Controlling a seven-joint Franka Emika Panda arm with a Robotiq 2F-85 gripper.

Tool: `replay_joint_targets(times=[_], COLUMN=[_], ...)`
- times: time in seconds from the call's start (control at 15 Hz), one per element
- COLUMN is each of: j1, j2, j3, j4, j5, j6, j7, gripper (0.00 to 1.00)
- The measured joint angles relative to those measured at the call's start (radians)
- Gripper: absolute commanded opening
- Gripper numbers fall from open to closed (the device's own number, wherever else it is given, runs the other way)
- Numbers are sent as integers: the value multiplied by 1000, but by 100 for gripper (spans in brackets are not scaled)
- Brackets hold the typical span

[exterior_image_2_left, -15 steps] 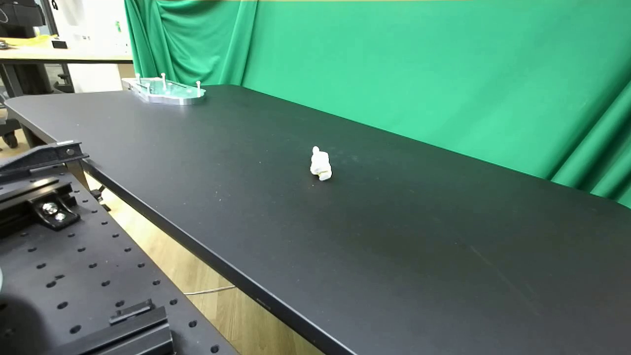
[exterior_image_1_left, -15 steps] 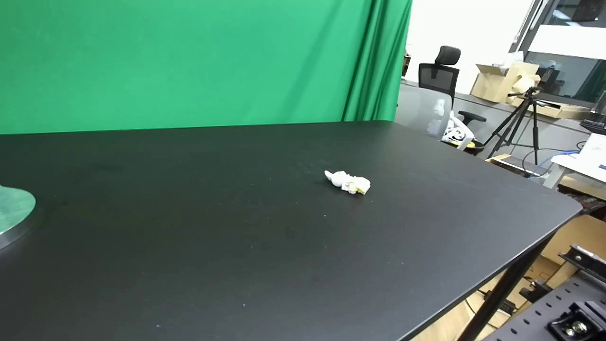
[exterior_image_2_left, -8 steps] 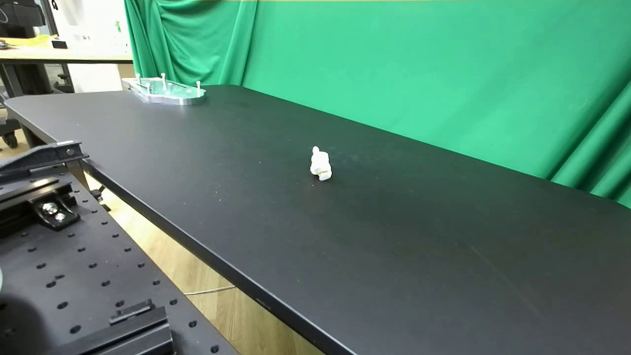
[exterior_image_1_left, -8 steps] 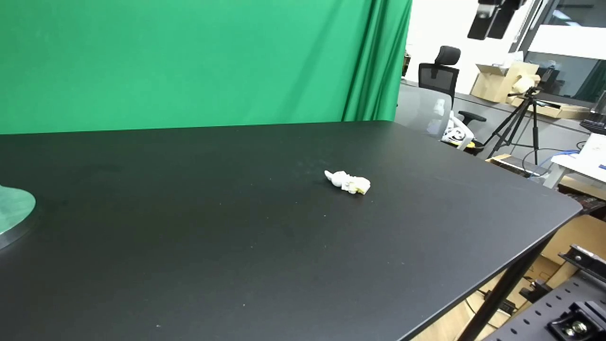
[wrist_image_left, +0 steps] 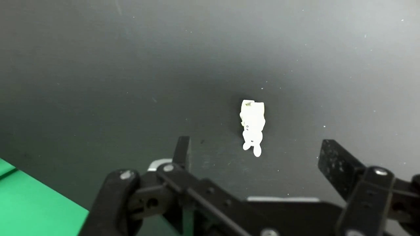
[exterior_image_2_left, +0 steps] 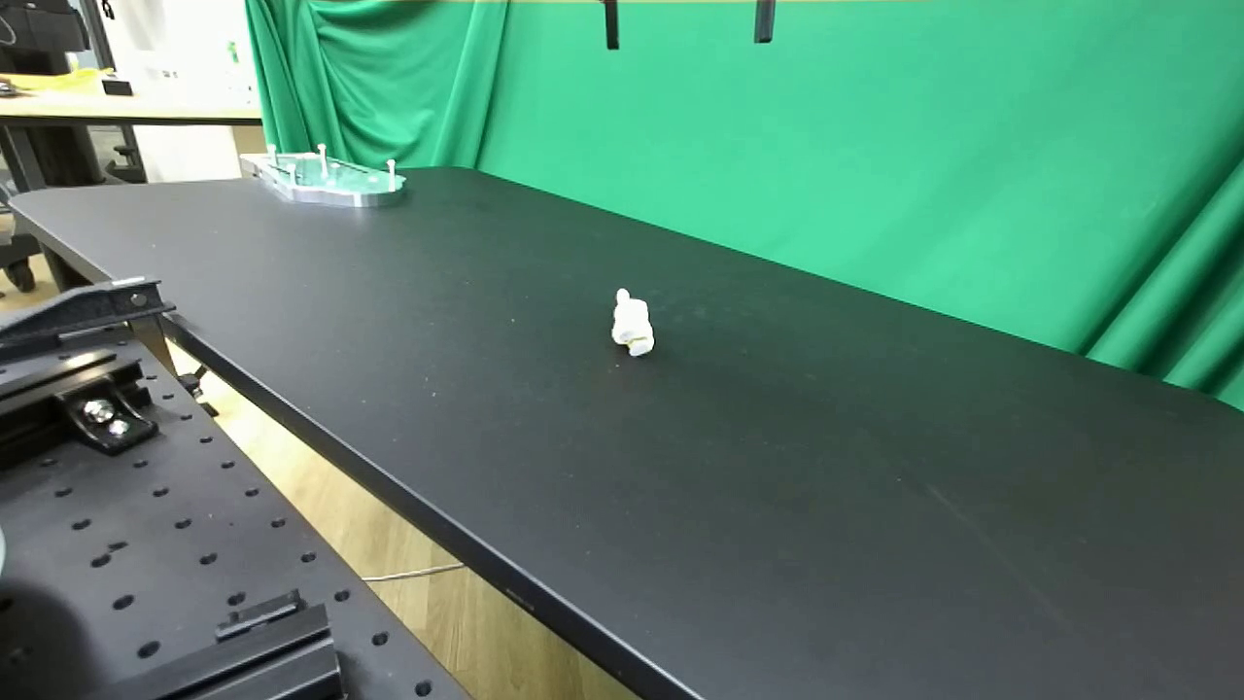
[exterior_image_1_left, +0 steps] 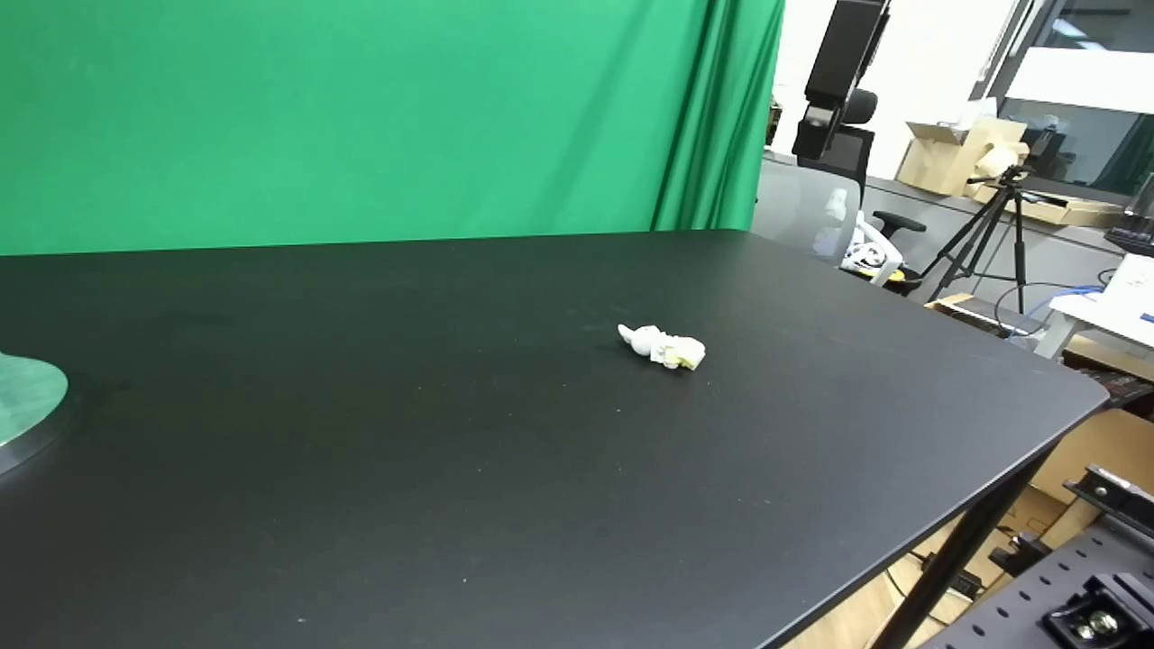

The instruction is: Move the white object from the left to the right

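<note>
The white object (exterior_image_1_left: 664,348) is a small lumpy elongated piece lying on the black table (exterior_image_1_left: 406,469). It also shows in an exterior view (exterior_image_2_left: 633,325) and in the wrist view (wrist_image_left: 253,119), where it looks like a tiny figure with two ear-like ends toward the gripper. My gripper (wrist_image_left: 255,140) is open and empty, its fingers wide apart, one to each side of the object's line. It is high above the table; its fingertips hang at the top edge of an exterior view (exterior_image_2_left: 688,39) and it shows dark at the upper right in an exterior view (exterior_image_1_left: 819,131).
A pale green round disc (exterior_image_1_left: 29,397) with a metal rim stands at the table's left edge. A green-topped plate with several pegs (exterior_image_2_left: 330,183) stands at the table's far corner. A green curtain (exterior_image_1_left: 361,117) hangs behind the table. A perforated dark base (exterior_image_2_left: 194,525) lies beside the table.
My gripper has come into both exterior views from the top. In an exterior view it has moved down and to the left. The white object has not moved.
</note>
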Motion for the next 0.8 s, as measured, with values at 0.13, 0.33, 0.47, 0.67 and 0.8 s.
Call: replay_joint_targets(times=[0.13,0.33,0.47,0.67,0.8], j1=[-3,1,19,49,56], j2=[-3,13,50,148,222], j3=[0,1,-2,-3,0], j4=[0,-2,-2,0,10], j5=[0,9,52,126,151], j6=[-1,9,31,118,187], j7=[0,-6,-41,-106,-129], gripper=[100,100,100,100,100])
